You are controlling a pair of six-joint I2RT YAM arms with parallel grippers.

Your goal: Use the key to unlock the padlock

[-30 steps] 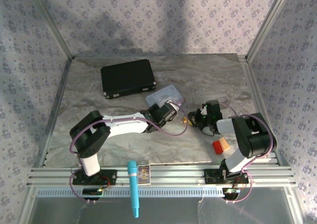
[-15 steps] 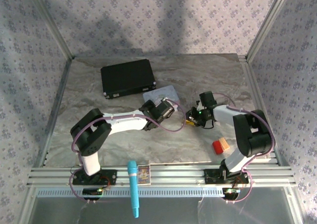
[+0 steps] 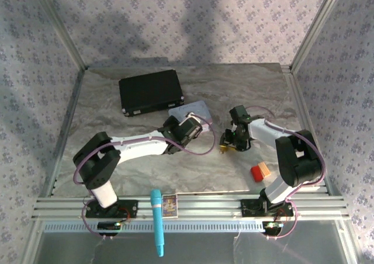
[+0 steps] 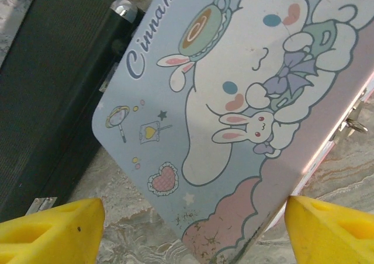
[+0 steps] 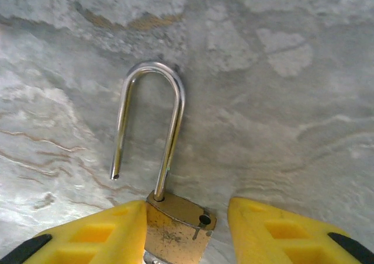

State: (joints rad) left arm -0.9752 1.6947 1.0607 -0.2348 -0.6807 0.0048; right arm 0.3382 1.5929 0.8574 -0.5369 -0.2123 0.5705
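Since the padlock (image 5: 175, 226) lies loose on the worktop (image 5: 292, 71) with its shackle (image 5: 169, 118) sprung, slide risk: any sideways brush from a yellow finger could skid or spin it across the smooth marbled surface.
Right tool (image 5: 187, 208): jaws apart, one on each side of the brass body and clamped on nothing. The left-hand finger looks to be touching the brass, so lifting away at an angle could drag the lock along.
Left tool (image 4: 190, 229): jaws wide apart and holding nothing, hovering low over the tin. Dropping lower could knock its lid or push it into the case.
Shackle risk: one leg hangs free of the body, so the lock reads as undone. A press on the loop could snap it shut again.
Key: I cannot make it out for certain. If it sits in the bottom of the lock, a bump may bend it or shake it out.
Black case (image 3: 151, 92): far left of the worktop, shut, contents hidden.
Pale blue tin (image 4: 234, 100): cartoon lid closed, one corner against the case, contents unseen.
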